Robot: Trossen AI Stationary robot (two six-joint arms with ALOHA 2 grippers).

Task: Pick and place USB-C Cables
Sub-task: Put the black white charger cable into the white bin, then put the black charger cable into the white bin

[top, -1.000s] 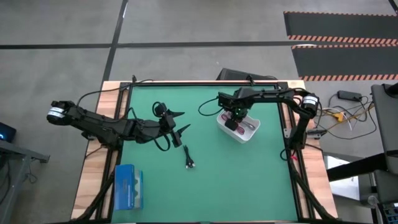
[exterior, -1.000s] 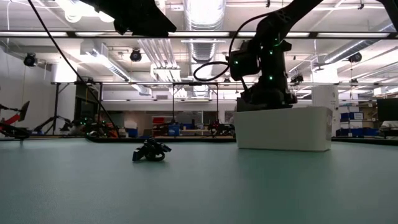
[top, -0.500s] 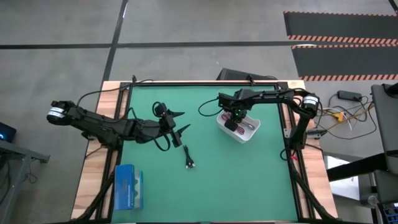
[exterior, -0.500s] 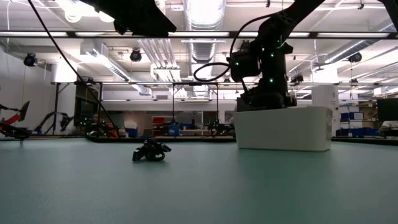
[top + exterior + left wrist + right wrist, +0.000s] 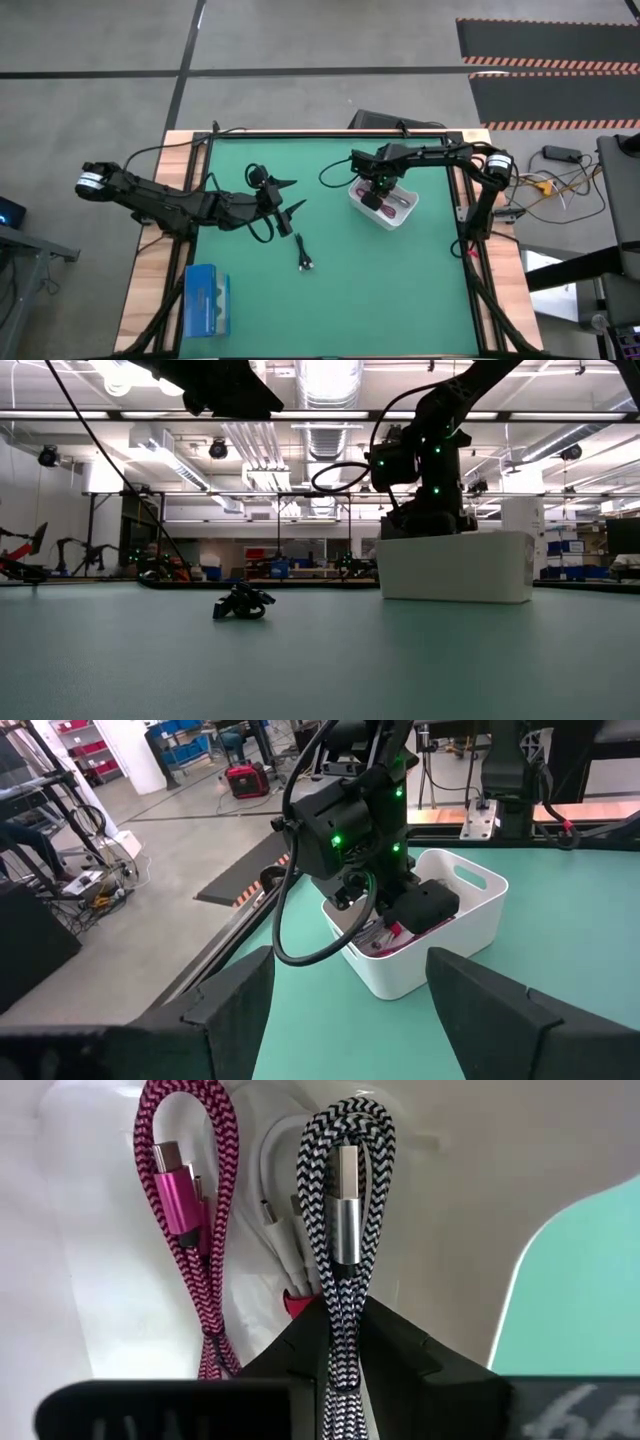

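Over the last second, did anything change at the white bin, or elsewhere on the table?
The right gripper, inside the white bin, sank very slightly in the low view, the grey braided cable still between its fingers. The magenta cable, the black cable on the mat and the left gripper stayed put.

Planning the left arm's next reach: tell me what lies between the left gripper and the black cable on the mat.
Nothing: in the high view, bare green mat separates the open left gripper from the black cable.

No legible text, labels, brands or numbers in any view (the blue box (image 5: pixel 207 299) at the table's corner carries print, but it cannot be read).
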